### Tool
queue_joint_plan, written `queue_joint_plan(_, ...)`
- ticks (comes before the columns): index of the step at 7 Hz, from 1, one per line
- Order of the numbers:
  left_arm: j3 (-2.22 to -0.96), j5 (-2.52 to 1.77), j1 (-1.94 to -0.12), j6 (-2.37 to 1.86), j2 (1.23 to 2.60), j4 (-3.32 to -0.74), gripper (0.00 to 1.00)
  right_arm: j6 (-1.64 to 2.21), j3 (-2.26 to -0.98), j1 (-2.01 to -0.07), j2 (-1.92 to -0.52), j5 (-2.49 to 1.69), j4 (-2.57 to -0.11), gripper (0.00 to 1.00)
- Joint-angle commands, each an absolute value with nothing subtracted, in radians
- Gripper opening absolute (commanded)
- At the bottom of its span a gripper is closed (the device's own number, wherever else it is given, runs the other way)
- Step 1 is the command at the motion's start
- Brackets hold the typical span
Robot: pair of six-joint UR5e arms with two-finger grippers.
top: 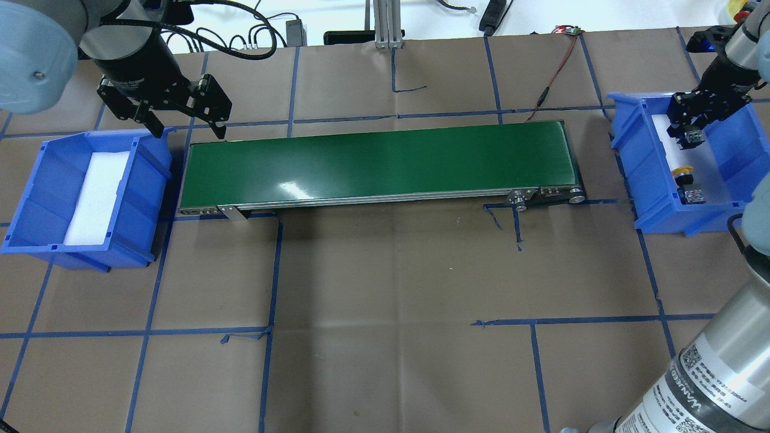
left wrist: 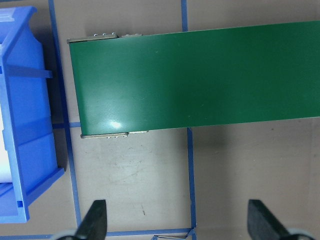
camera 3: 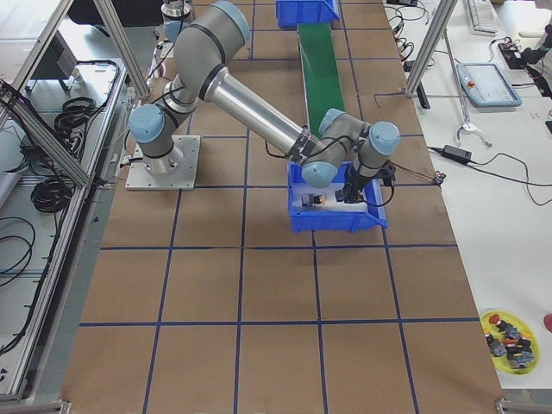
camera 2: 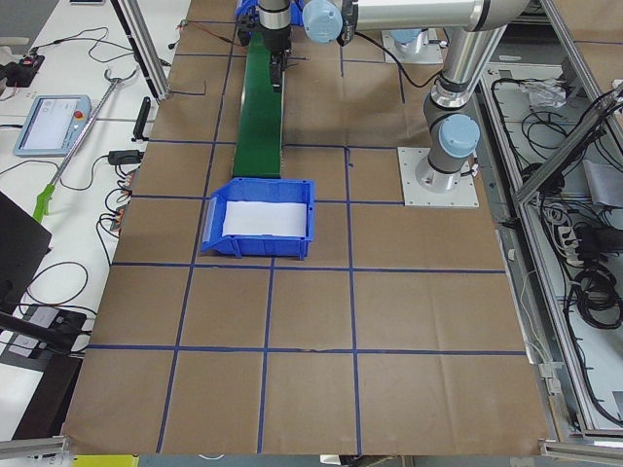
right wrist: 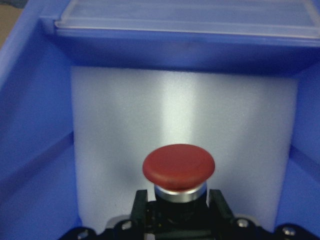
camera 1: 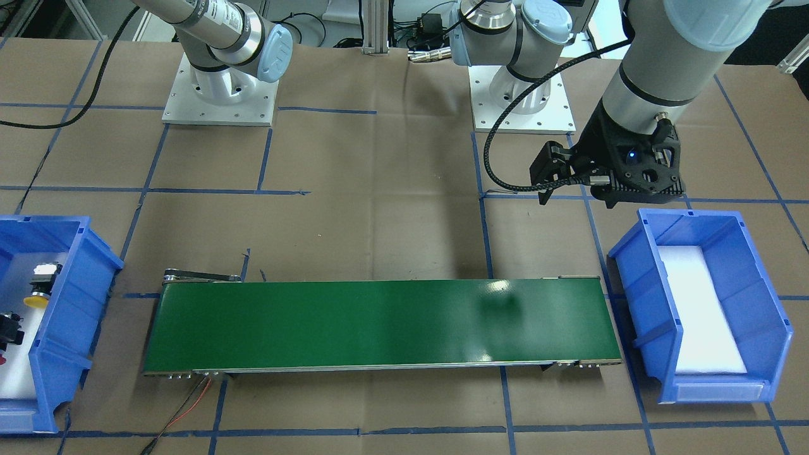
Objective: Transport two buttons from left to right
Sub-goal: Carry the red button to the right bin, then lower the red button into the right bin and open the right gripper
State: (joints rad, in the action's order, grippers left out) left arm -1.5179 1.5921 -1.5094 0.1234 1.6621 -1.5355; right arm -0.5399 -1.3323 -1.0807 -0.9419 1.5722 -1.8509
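Observation:
The red-capped button [right wrist: 178, 167] sits between my right gripper's fingers [right wrist: 139, 202], which are shut on its black body. This gripper [top: 687, 131] is low inside the blue bin [top: 631, 156] at the right end of the table. The yellow-capped button [top: 683, 175] lies on the white foam in the same bin, just nearer the robot, and also shows in the front view [camera 1: 38, 287]. My left gripper [top: 185, 123] is open and empty. It hangs above the left end of the green conveyor belt [top: 379, 162], and its fingertips [left wrist: 95, 220] stand wide apart.
A second blue bin [top: 36, 198] with only white foam inside stands at the table's left end, on the right in the front view [camera 1: 638, 303]. The belt [camera 1: 379, 325] lies between the two bins. Red and black wires [top: 550, 84] run from its far right end.

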Motion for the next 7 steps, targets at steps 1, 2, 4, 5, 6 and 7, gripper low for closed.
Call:
queue_joint_plan(1, -1.516, 1.592, -1.508, 0.123, 1.663, -1.534, 1.0, -0.535, -1.336, -1.089, -0.916, 1.574, -1.856, 0.08)
queue_joint_plan(2, -1.52, 1.592, -1.508, 0.123, 1.661, -1.534, 1.0, -0.537, -1.336, -1.091, -0.914, 1.572, -1.856, 0.3)
queue_joint_plan(4, -1.54, 1.591, -1.509, 0.124, 1.655, -1.532, 1.0, -0.534, -1.338, -1.091, -0.914, 1.559, -1.855, 0.95)
queue_joint_plan(5, -1.54, 1.595, -1.509, 0.124, 1.654, -1.529, 1.0, -0.534, -1.335, -1.091, -0.917, 1.562, -1.855, 0.98)
queue_joint_plan(6, -1.546, 1.595, -1.509, 0.132, 1.654, -1.526, 1.0, -0.535, -1.332, -1.091, -0.926, 1.569, -1.849, 0.98)
queue_joint_plan(7, -1.54, 1.595, -1.509, 0.132, 1.657, -1.523, 1.0, -0.537, -1.325, -1.092, -0.936, 1.574, -1.842, 0.98)
